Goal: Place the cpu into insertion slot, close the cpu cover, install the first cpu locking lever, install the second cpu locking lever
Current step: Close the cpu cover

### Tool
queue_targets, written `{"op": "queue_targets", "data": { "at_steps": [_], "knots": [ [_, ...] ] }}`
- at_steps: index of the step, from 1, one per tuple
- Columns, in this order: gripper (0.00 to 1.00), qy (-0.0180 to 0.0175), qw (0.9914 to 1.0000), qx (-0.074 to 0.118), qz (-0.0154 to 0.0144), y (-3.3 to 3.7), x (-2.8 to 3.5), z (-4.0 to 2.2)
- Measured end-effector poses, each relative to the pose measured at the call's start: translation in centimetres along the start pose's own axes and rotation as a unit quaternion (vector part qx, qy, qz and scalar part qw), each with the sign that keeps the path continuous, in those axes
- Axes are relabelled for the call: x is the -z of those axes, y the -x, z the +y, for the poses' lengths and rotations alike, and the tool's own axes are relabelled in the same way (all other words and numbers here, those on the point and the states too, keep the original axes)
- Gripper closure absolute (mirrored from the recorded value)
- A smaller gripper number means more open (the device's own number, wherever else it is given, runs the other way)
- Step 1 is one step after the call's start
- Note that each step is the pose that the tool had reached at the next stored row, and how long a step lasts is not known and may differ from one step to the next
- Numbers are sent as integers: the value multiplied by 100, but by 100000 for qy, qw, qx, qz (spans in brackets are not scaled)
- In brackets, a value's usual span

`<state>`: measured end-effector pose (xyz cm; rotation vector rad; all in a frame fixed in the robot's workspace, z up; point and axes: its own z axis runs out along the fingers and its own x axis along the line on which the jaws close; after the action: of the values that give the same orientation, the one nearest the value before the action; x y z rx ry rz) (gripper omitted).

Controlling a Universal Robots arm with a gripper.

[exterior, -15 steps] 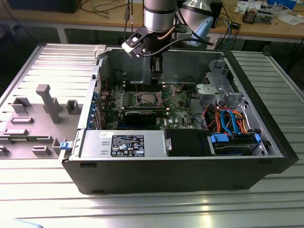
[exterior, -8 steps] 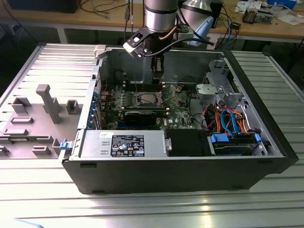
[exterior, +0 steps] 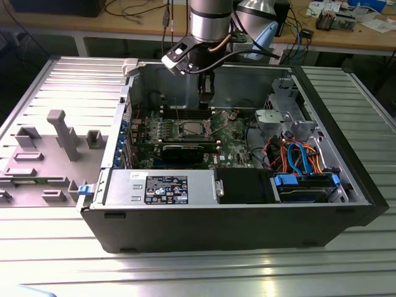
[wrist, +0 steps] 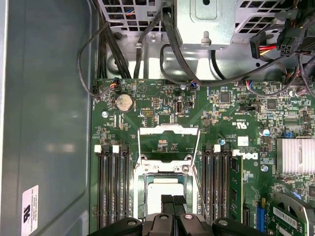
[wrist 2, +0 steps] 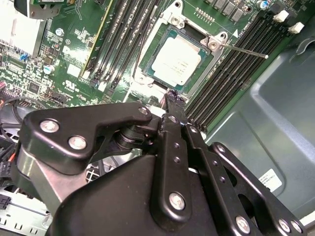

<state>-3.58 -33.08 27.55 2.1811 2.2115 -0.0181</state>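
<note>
Fixture blocks: several grey blocks (exterior: 62, 133) stand on the slatted table (exterior: 198, 272) at the exterior view's left, outside the case.
Case: one open computer case (exterior: 235, 229) lies on its side in the middle of the frame, with one green motherboard (exterior: 232, 133) on its floor.
Power supply: one grey box (exterior: 161, 185) sits along the case's lower wall, left of centre.
Arm: one arm (exterior: 210, 18) comes straight down from the upper centre of the exterior view. Its wrist is vertical and reaches into the case.
Gripper: one gripper (exterior: 207, 109) points down at the board, just up and right of the socket in the frame. In both wrist views (wrist 2: 172, 97) (wrist: 173, 199) its two black fingertips are pressed together with nothing between them. They hang over the socket's edge; contact cannot be told.
Cpu: one cpu (wrist 2: 178, 60), silvery top up, lies flat inside the insertion slot (wrist 2: 212, 45).
Cpu cover: one cpu cover (wrist: 170, 129) is swung up and open beside the slot. The green board shows through its window.
Levers: two thin metal rods, one (wrist 2: 243, 50) jutting out over the memory slots (wrist 2: 231, 73) and one (wrist 2: 140, 54) on the opposite side. Both are unlatched.
Battery: one coin cell (wrist: 124, 102) is on the board beyond the open cover.
Drive bay: one blue-trimmed bay (exterior: 306, 185) is at the lower right of the case, with coloured cables above it.
</note>
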Motion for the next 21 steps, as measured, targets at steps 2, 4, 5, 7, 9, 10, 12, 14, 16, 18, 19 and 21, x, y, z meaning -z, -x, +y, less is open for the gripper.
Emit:
{"op": "queue_targets", "data": {
  "at_steps": [2,4,5,7,9,10,12,14,16,18,19,21],
  "knots": [
    [89,-4,100000,0,-3,0,0,4],
    [89,-3,100000,-2,0,0,0,8],
    [89,-2,100000,-4,-1,0,0,11],
    [89,-2,100000,-4,0,0,0,15],
    [89,-3,100000,-6,1,0,0,21],
    [89,-3,100000,-2,-2,0,0,24],
    [89,-1,100000,-5,1,0,-1,32],
    [89,-4,100000,-2,-1,0,-1,37],
    [89,-3,100000,-6,-1,1,-1,44],
    [89,-3,100000,-4,-1,1,-1,53],
    [89,0,100000,-5,0,1,-1,56],
    [89,0,100000,-7,0,1,-1,63]
  ]
}}
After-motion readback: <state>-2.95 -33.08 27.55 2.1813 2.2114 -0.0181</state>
